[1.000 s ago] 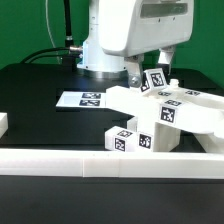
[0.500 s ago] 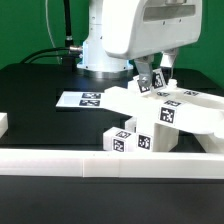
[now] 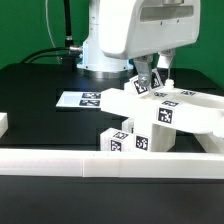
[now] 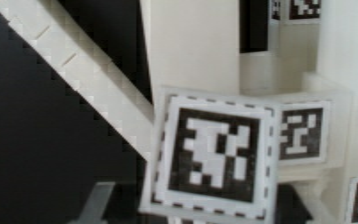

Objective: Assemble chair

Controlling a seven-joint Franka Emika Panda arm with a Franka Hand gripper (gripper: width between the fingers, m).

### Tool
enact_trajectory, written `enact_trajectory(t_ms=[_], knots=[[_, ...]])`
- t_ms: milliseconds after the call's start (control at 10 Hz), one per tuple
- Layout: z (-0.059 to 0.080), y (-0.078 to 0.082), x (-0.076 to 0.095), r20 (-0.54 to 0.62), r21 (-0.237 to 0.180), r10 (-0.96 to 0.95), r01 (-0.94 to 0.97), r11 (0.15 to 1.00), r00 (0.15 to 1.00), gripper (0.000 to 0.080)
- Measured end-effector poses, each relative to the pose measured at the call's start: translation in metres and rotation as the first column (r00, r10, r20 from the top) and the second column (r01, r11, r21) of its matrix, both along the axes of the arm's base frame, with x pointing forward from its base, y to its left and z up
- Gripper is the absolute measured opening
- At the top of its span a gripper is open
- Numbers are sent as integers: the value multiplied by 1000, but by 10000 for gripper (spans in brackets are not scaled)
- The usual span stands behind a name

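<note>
One table: black and flat; it carries everything listed below.
One arm: white, standing behind the marker board. It reaches over the parts on the exterior view's right of the board.
One border wall: long, low and white. It runs across the exterior view in front of the marker board, nearer the camera.
One cluster of chair parts: white slabs and blocks, overlapping and touching. It sits just to the exterior view's right of the marker board and reaches forward to the border wall. The parts hide one another, so their exact number cannot be told.
One marker board: thin, flat and white, lying on the table. At least two tags can be made out on it.
Two low blocks: side by side at the near edge of the cluster, just behind the border wall. They lie nearer the camera than the marker board and to its exterior-view right. Each shows at least one tag.
One gripper: two fingers, above the cluster and to the exterior view's right of the marker board. The jaws are pressed in, pinching the tagged part.
One tagged part: white, tilted, held between the fingers. Its tag fills much of the wrist view.
Marker tags: at least five face the camera on the chair parts.
</note>
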State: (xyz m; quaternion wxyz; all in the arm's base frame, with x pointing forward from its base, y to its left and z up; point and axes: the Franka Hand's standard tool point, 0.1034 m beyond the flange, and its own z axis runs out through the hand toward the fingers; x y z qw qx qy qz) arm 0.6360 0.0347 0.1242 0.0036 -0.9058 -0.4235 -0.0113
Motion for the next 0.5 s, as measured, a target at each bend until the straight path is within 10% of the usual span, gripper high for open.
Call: enact_trajectory(t_ms=[500], knots=[[1,-1,9,95,-7,31,-30,1000,995,281]])
